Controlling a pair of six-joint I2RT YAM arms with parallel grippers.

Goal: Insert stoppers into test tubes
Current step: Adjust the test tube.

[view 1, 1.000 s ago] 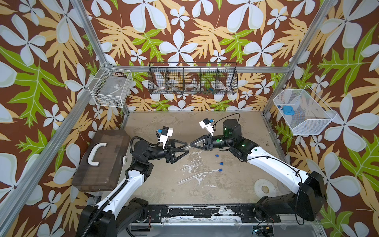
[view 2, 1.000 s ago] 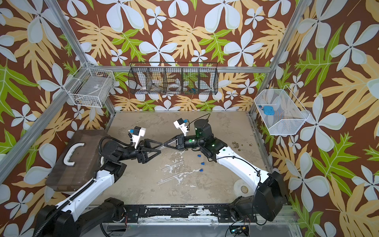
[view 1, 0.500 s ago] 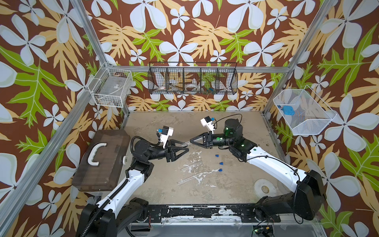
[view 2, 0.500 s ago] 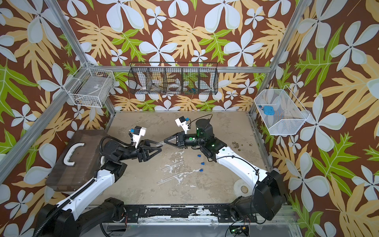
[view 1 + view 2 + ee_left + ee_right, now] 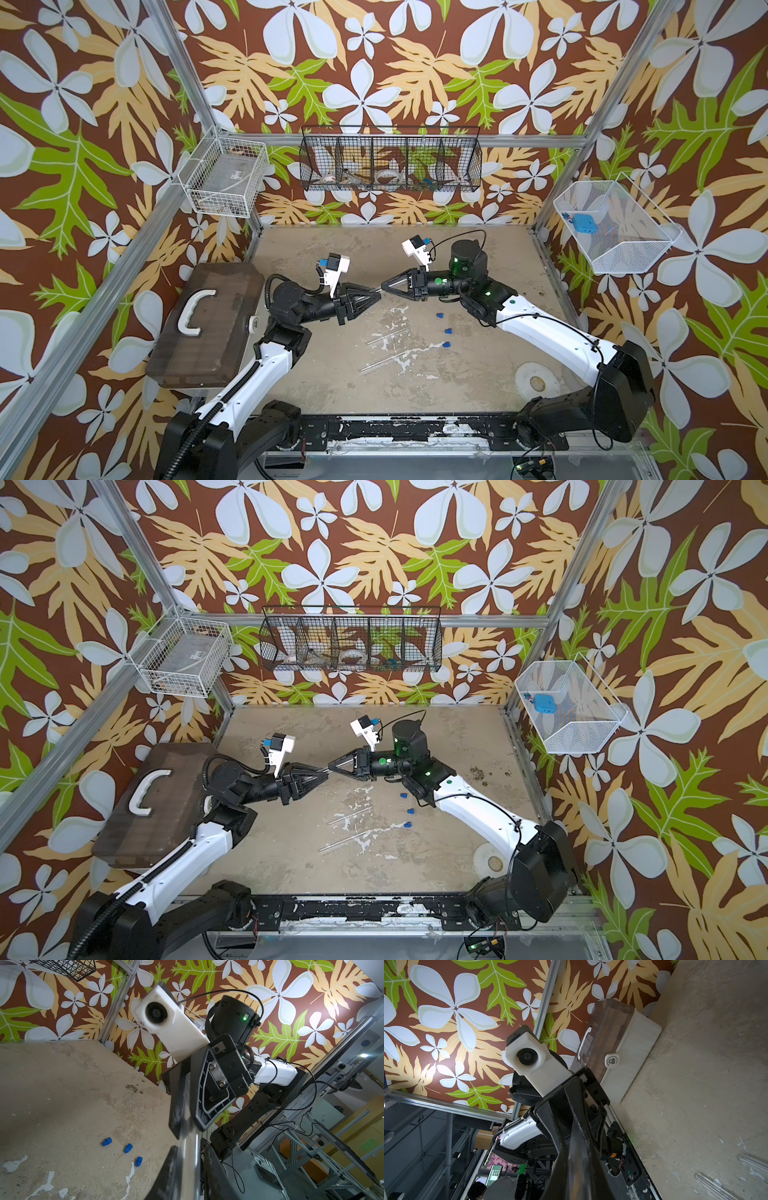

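The right gripper (image 5: 385, 287) has its fingers pinched shut on one test tube (image 5: 188, 1147) mid-air and the left gripper is still closing on it, so once the left grips it I'd have the right let go gently, then fetch the stoppers (image 5: 448, 331) lying on the surface (image 5: 478, 374).

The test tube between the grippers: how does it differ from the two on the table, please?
The held tube is airborne; the table tubes lie flat. The right gripper clamps the held tube and the left gripper is still closing on it; nothing touches the table tubes. All are clear, unstoppered.
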